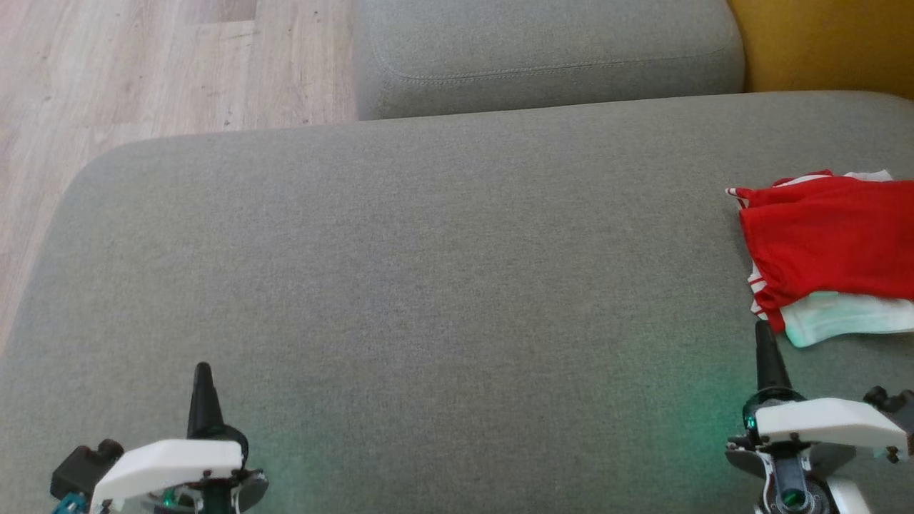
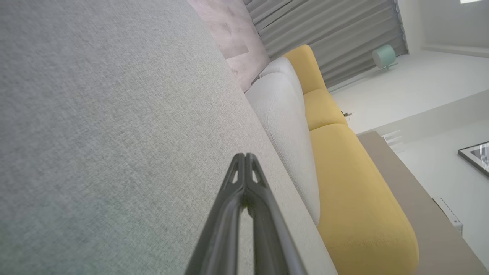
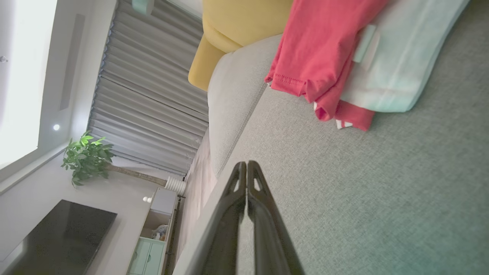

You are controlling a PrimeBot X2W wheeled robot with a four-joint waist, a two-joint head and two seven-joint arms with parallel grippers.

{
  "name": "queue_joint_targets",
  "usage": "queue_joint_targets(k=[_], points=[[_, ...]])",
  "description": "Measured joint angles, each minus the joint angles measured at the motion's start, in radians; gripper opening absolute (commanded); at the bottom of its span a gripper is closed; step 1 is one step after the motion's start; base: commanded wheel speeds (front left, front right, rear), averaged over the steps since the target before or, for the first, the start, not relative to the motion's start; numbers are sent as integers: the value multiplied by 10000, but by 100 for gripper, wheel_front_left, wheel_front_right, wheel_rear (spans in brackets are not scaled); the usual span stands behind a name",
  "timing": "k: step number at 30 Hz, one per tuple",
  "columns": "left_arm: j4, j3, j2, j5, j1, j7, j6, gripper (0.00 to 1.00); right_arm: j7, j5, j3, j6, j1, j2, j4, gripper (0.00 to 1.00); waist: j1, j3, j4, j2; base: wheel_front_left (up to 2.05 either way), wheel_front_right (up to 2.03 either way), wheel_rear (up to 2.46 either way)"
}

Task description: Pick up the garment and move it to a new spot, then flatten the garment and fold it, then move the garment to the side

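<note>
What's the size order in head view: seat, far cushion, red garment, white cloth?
1. seat
2. far cushion
3. red garment
4. white cloth

The last two run off the frame edge, and the white cloth lies partly under the red garment.

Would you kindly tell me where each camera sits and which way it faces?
Head view: on the head, looking down at the grey seat; left gripper and right gripper at the bottom.
Left wrist view: on the left wrist, along its shut fingers, across the seat to a yellow sofa.
Right wrist view: on the right wrist, along its shut fingers, toward the red garment.
Shared: head and right wrist views both show the red garment.
</note>
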State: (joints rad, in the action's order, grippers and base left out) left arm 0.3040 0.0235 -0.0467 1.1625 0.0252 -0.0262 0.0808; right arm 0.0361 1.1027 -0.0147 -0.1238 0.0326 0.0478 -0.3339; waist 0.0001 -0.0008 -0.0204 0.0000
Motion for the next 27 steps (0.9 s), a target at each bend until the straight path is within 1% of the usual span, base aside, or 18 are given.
queue_joint_targets(k=[27], points=[[-157,-581,4,2495,124,782,221,0,-740,2897,-566,0,46,0,295,0,0,22,117,0,0,0,0]])
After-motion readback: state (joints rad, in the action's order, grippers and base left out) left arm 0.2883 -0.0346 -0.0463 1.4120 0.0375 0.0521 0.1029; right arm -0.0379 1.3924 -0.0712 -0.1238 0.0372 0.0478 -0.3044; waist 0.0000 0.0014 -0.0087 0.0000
